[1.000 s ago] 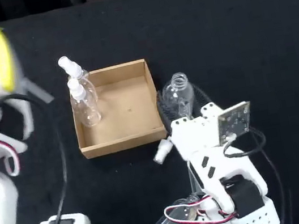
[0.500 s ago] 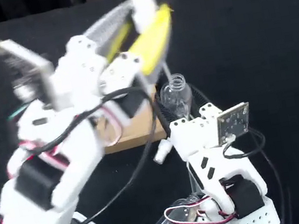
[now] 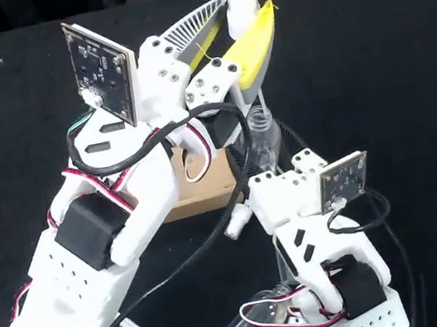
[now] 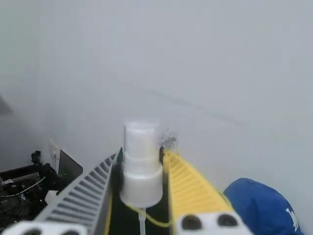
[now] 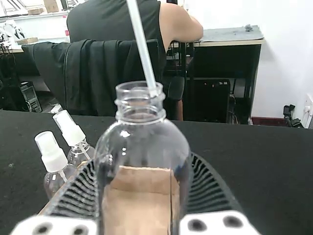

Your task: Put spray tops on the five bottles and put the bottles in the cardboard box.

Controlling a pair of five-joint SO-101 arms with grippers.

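The left gripper (image 3: 249, 7) is raised high over the table's far side, its grey and yellow fingers clamped on a white spray top (image 4: 142, 166). The top sits nozzle end up, and its thin dip tube (image 5: 142, 49) hangs from it towards the table. The tube's long axis is close to vertical but leans a little, so the lower end is offset from the head. Directly beneath it stands the open clear bottle (image 5: 139, 166), upright with its mouth facing up. The right gripper (image 5: 144, 161) has its black ribbed fingers closed around the bottle's body, just beside the cardboard box (image 3: 207, 192). In the right wrist view the tube's tip meets the rim at one side of the mouth, not the centre. Whether it is already inside the neck I cannot tell. The coming move seems to depend on that offset: the top lies straight above the bottle and only the left arm carries it, so the tube probably needs centring and straightening before the top goes down along the bottle's own axis. Two capped spray bottles (image 5: 61, 156) stand upright farther back.
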